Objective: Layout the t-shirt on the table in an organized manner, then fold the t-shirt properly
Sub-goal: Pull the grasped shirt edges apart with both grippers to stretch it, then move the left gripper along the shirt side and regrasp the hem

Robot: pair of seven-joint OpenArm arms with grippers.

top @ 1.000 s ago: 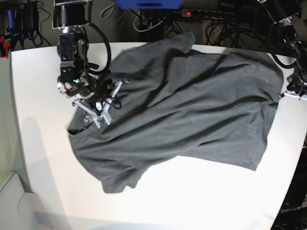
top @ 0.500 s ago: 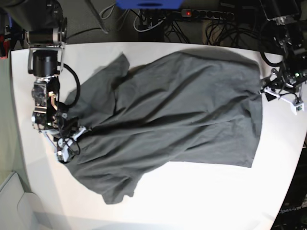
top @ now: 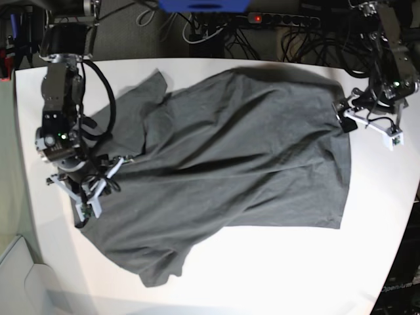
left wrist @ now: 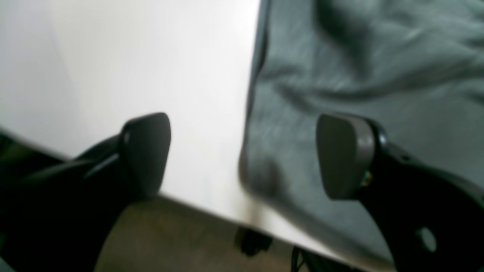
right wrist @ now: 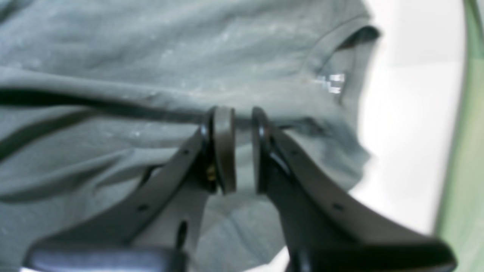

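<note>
The dark grey t-shirt (top: 230,157) lies spread across the white table (top: 275,275), creased, with one sleeve toward the front left. My right gripper (top: 87,199) is at the shirt's left end. In the right wrist view this right gripper (right wrist: 242,151) is nearly shut and empty above the t-shirt (right wrist: 151,56) beside the neck label (right wrist: 332,83). My left gripper (top: 369,128) hovers at the shirt's right end. In the left wrist view the left gripper (left wrist: 245,155) stands open, and the t-shirt's (left wrist: 359,75) edge lies loose on the table (left wrist: 132,56) between its fingers.
The table's edge runs close under the left gripper, with brown floor (left wrist: 170,234) beyond it. A power strip (top: 282,20) and cables lie behind the table. A pale bin (top: 26,282) stands off the front left corner.
The right gripper dragged the shirt's neck end to the left, stretching the shirt out. The left gripper opened and let go of the shirt's right end.
</note>
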